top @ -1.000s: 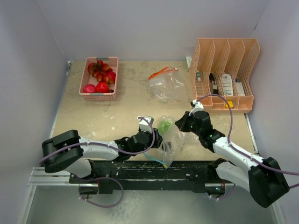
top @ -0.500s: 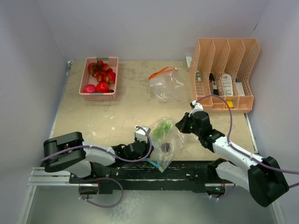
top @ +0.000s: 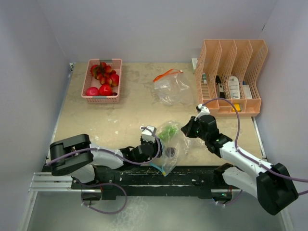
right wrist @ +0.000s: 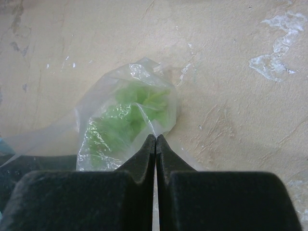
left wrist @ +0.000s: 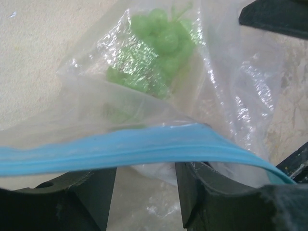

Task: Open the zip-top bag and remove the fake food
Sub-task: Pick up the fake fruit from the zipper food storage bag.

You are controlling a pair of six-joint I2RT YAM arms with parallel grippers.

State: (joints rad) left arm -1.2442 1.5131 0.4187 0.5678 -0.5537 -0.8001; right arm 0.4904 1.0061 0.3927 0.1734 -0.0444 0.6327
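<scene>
Pale lavender walls close in a beige, mottled table [top: 96, 120] marked with white scuffs. At the far left you have a pink slotted plastic basket [top: 101, 99] holding glossy red strawberries [top: 102, 72] and round red balls [top: 105, 90]. Your left gripper [left wrist: 144, 173] lies low near the table's near edge with its dark fingers spread. The blue zip strip [left wrist: 120, 147] of the zip-top bag [left wrist: 231, 96] runs across just above them, and you cannot tell from the wrist view whether either finger touches it. That bag is thin, clear, crinkled film, lying between your two arms near the front of the table. Inside it sit a cluster of smooth green grapes [left wrist: 161, 45] and a small dark piece [top: 170, 152]. Farther back lies a second clear bag [top: 171, 91], crumpled, with an orange zip. Your right gripper [right wrist: 155, 137] has its black fingers pressed together, pinching a fold of the zip-top bag's film beside the grapes. At the far right stands a peach lattice file organizer [top: 240, 53] with four slots holding small bottles and tubes; their labels are too small to read.
</scene>
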